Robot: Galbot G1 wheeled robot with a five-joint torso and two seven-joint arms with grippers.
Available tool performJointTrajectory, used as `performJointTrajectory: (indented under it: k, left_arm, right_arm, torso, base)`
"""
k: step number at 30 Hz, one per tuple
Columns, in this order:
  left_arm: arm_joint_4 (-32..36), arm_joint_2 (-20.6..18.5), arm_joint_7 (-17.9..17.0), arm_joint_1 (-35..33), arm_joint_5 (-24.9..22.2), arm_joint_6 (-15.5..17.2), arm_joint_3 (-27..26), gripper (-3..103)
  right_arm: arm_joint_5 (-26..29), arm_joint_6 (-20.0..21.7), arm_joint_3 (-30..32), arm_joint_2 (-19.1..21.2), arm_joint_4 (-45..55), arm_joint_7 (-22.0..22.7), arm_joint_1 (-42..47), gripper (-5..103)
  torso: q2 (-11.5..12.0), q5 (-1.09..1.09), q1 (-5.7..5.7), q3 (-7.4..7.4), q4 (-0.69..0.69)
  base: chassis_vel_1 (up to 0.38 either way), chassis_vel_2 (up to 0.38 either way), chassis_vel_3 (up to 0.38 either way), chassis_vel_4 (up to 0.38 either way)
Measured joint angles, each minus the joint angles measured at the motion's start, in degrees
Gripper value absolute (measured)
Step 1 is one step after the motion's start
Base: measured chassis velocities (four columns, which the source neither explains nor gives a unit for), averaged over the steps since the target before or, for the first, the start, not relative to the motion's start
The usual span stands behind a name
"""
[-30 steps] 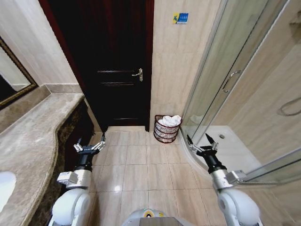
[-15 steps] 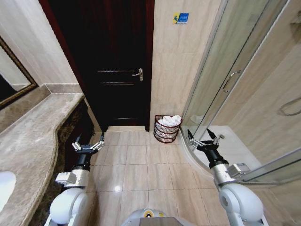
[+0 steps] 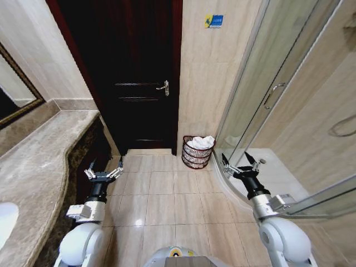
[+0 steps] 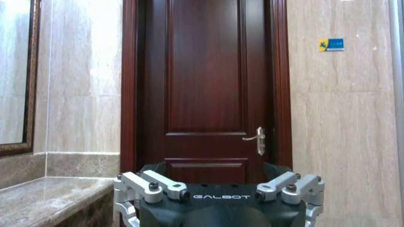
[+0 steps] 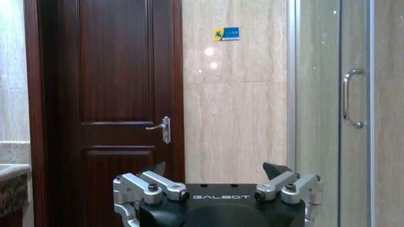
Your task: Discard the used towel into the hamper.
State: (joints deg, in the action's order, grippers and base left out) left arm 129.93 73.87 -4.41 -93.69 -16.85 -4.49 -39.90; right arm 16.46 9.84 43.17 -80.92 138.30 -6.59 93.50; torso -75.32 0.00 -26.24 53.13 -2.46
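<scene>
Writing on the small blue sign (image 3: 213,21) is too tiny for me to read, "GALBOT" shows on both wrists, and the towel (image 3: 201,142) sits in the hamper (image 3: 196,152) by the door (image 3: 133,72), while my left gripper (image 3: 103,172) and right gripper (image 3: 242,166) hang wide apart, holding nothing.

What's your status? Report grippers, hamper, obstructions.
Left gripper open, empty, low by the counter. Right gripper open, empty, by the shower door. Hamper ahead at the wall, white towel inside. Floor between bare.

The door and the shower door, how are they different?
The door is dark brown wood; the shower door is see-through glass. The door has a lever handle; the shower door has a long bar handle. The door is shut; the shower door is open.
</scene>
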Motion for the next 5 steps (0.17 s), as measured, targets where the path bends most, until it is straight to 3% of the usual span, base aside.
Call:
performJointTrajectory:
  k: [5]
  left_arm:
    - [0.0, 0.0, 0.0, 0.0, 0.0, 0.0, 0.0, 100]
  right_arm:
    - [0.0, 0.0, 0.0, 0.0, 0.0, 0.0, 0.0, 100]
  torso:
    - [0.0, 0.00, 0.02, -0.02, 0.00]
  base:
    - [0.000, 0.000, 0.000, 0.000]
